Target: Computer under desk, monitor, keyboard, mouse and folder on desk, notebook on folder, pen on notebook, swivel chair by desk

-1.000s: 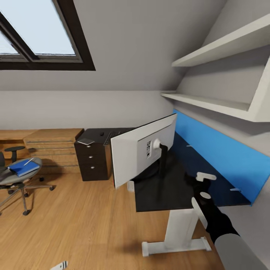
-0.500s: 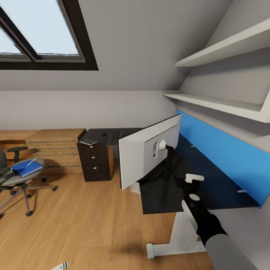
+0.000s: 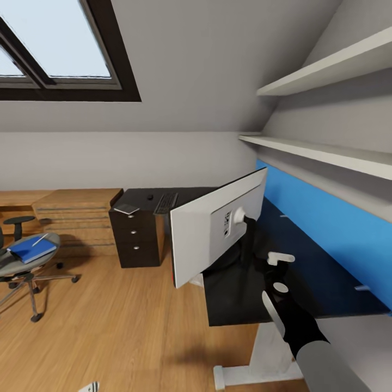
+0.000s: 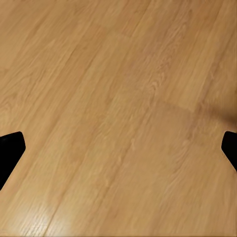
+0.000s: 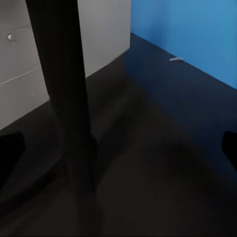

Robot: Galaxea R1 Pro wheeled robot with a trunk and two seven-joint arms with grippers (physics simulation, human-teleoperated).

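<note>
Right gripper (image 3: 260,265) hovers with fingers spread wide just behind the monitor (image 3: 218,228), beside its stand (image 5: 61,94), gripping nothing. Left gripper (image 4: 118,148), also spread, faces the wood floor (image 4: 118,98). On the desk (image 3: 245,283) beyond the monitor lie the keyboard (image 3: 166,202), mouse (image 3: 149,195) and notebook (image 3: 126,208); folder (image 3: 31,249) and pen (image 3: 38,240) rest on the swivel chair (image 3: 22,267).

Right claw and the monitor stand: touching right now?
Apart. In the right wrist view both fingertips sit at the frame edges, spread wide, and the monitor stand rises between them with bare desk on either side.
</note>
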